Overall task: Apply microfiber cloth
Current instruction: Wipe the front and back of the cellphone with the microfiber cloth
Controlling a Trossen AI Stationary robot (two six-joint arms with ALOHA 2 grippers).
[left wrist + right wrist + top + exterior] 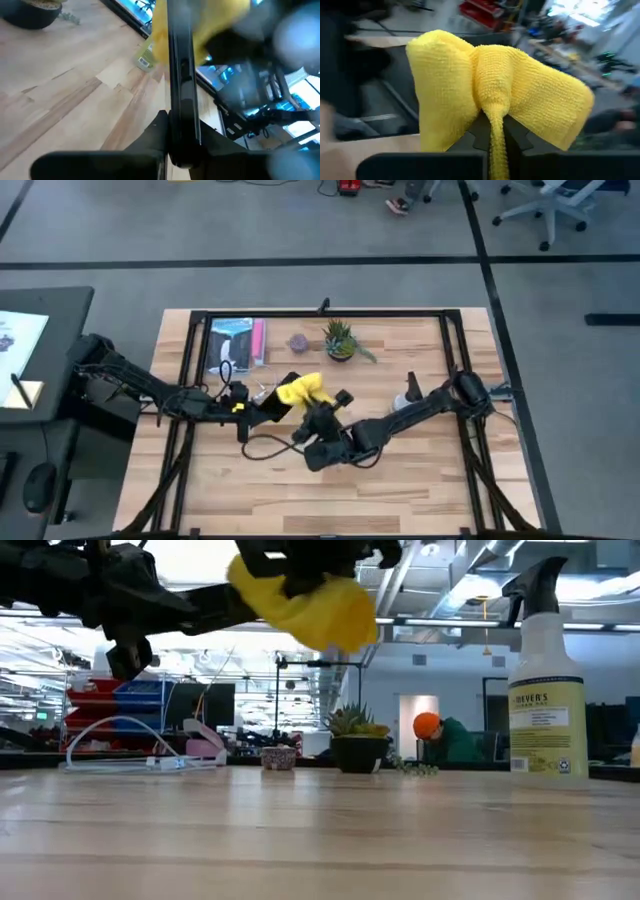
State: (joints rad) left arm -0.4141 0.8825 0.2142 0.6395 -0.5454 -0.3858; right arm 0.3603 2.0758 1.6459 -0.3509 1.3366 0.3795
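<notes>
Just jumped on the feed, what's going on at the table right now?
The right gripper is pinching the microfiber cloth, bunched and lifted off the table, up near the middle. The left gripper is clamped on a thin dark slab, seemingly the black smartphone, held edge-on beside the cloth. In the low view the cloth hangs clear above the wood, with a spray bottle and a potted plant behind.

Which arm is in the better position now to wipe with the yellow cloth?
The right. Its gripper is shut on the microfiber cloth, held above the table. The left gripper clamps a thin dark slab edge-on, probably the smartphone, beside the cloth.
</notes>
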